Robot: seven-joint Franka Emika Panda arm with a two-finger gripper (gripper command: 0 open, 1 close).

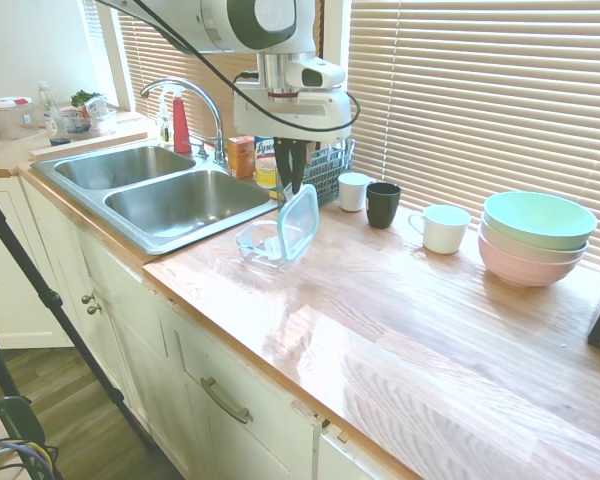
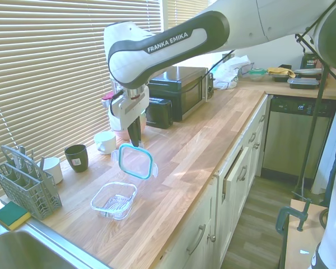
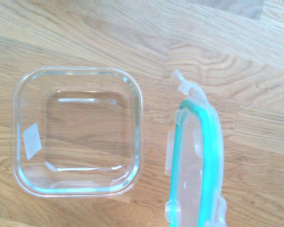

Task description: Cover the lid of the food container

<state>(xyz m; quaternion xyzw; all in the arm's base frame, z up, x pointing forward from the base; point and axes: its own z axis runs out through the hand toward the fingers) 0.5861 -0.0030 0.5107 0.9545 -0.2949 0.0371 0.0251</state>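
Observation:
The lid point(image 2: 135, 161), clear with a teal rim, hangs tilted on edge in the air, and my gripper point(image 2: 134, 142) is shut on its upper rim. From the other side the lid point(image 1: 297, 223) shows under the gripper point(image 1: 291, 186). The food container point(image 2: 114, 200), a shallow clear glass dish, sits empty on the wooden counter, below and beside the lid. Its rim point(image 1: 256, 240) lies just left of the hanging lid. Close up, the food container point(image 3: 77, 130) and the lid point(image 3: 197, 161) appear side by side, apart.
A double steel sink point(image 1: 160, 186) lies beyond the dish. A grey cutlery basket point(image 2: 26, 182), a white cup point(image 2: 52, 169), a dark cup point(image 2: 76, 157) and a white mug point(image 2: 105, 142) line the window side. Stacked bowls point(image 1: 536, 237) and a microwave point(image 2: 182, 89) stand further along.

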